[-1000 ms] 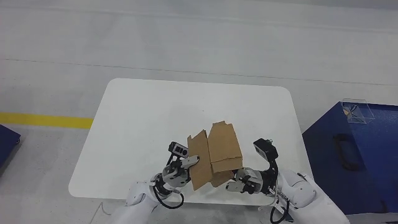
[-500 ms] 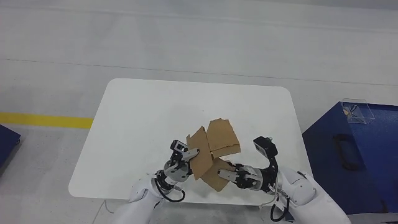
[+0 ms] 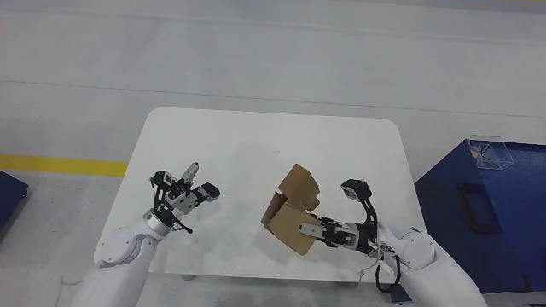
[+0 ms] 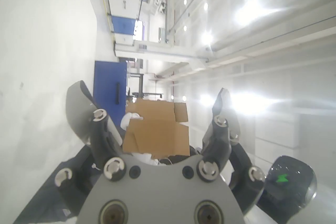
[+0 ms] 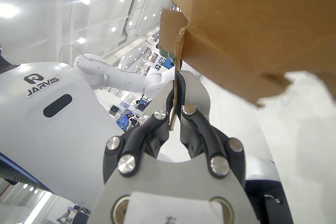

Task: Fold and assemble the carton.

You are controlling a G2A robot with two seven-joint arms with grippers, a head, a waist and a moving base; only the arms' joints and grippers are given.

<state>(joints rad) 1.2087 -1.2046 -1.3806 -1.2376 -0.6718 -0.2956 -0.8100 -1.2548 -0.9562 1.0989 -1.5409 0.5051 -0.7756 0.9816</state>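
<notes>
With the white table [image 3: 171,136] in the top view read as a clock face and 12 o'clock on the side far from the robot, the left gripper [image 3: 189,189] hangs over the tabletop at about 9 o'clock, between the centre and the left edge. Its fingers are spread wide with nothing between them. The left wrist view confirms this: the left gripper [image 4: 149,89] stands open, and the carton [image 4: 157,130] shows farther off, well apart from it. In the top view the carton [image 3: 294,209] sits at about 4 o'clock from the table's centre. It is brown cardboard, partly folded and tilted, with one flap sticking up toward 12 o'clock. Whether its lower corner rests on the table cannot be told. The right gripper [image 3: 314,228] meets the carton at the carton's own 5 o'clock side. In the right wrist view the right gripper [image 5: 176,88] is pinched tight on a thin cardboard edge, with the body of the carton [image 5: 236,12] rising beyond the fingertips. Off the table at 3 o'clock stands a blue cabinet [image 3: 478,222], with a clear container [image 3: 489,149] on its far corner.
</notes>
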